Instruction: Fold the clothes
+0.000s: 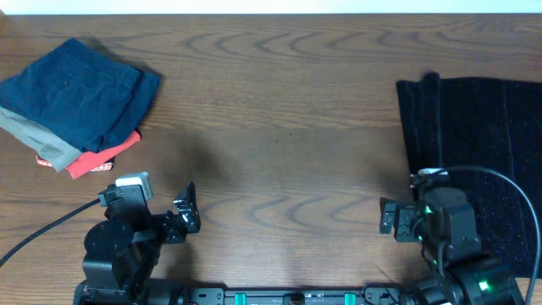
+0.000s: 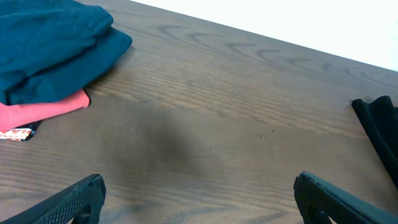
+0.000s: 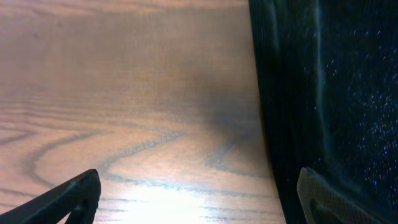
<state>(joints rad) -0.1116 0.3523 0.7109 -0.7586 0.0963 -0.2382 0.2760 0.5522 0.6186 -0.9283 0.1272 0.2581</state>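
Observation:
The dark navy-blue trousers (image 1: 76, 89) lie folded at the far left of the table, on top of a small stack. They also show at the top left of the left wrist view (image 2: 50, 43). My left gripper (image 1: 185, 213) is open and empty near the front edge, well to the right of and nearer than the stack; its two fingers (image 2: 199, 190) frame bare wood. My right gripper (image 1: 388, 219) is open and empty at the front right, its fingers (image 3: 199, 186) straddling the left edge of a black cloth.
A grey-khaki folded garment (image 1: 34, 135) and a red one (image 1: 106, 157) (image 2: 43, 106) lie under the trousers. A black sparkly cloth (image 1: 474, 144) (image 3: 329, 81) covers the right side; its edge shows in the left wrist view (image 2: 379, 124). The wooden table (image 1: 279, 119) spans the middle.

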